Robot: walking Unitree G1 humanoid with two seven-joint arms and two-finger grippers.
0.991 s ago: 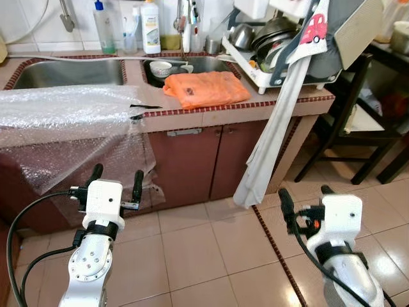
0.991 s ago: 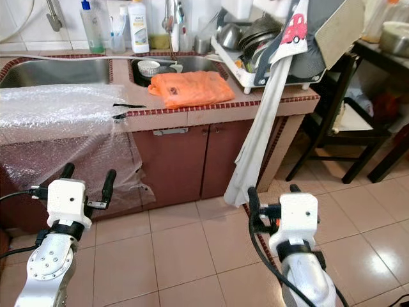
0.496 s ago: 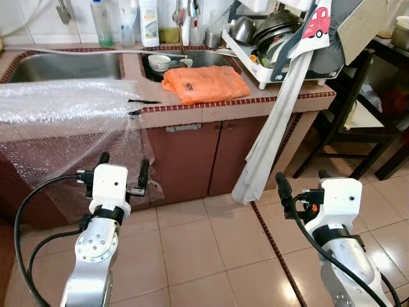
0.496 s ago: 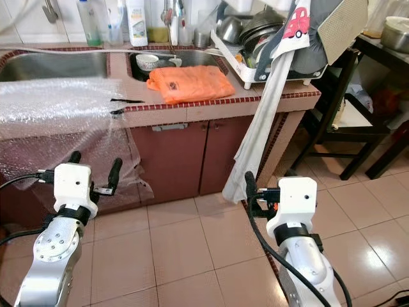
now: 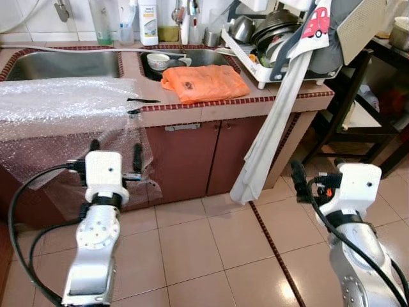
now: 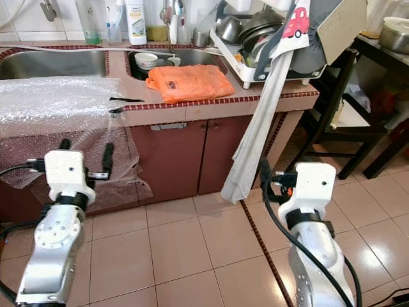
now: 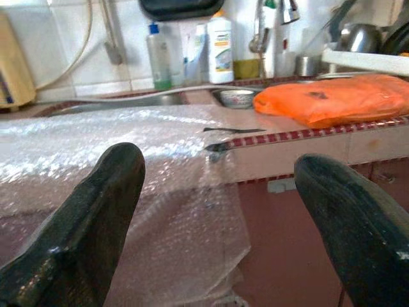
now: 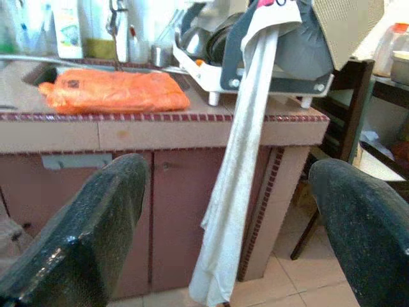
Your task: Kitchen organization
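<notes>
Clear crinkled bubble wrap (image 5: 64, 105), upper left; shiny stainless steel sink (image 5: 61, 65) behind; glossy orange plastic bag (image 5: 204, 82); limp white cloth towel (image 5: 275, 121) at right.

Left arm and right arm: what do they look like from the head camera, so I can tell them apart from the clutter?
Both arms are silver metal with a white boxy wrist block. The left end effector and right end effector each have two long black fingers. Black cables loop beside each arm, and the right wrist block shows a small red-orange mark.

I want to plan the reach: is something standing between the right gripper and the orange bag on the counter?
Partly. The long white towel hangs from the dish rack past the counter edge, between the right gripper and the orange bag. The gripper itself sits a little above counter height, fingers open.
</notes>
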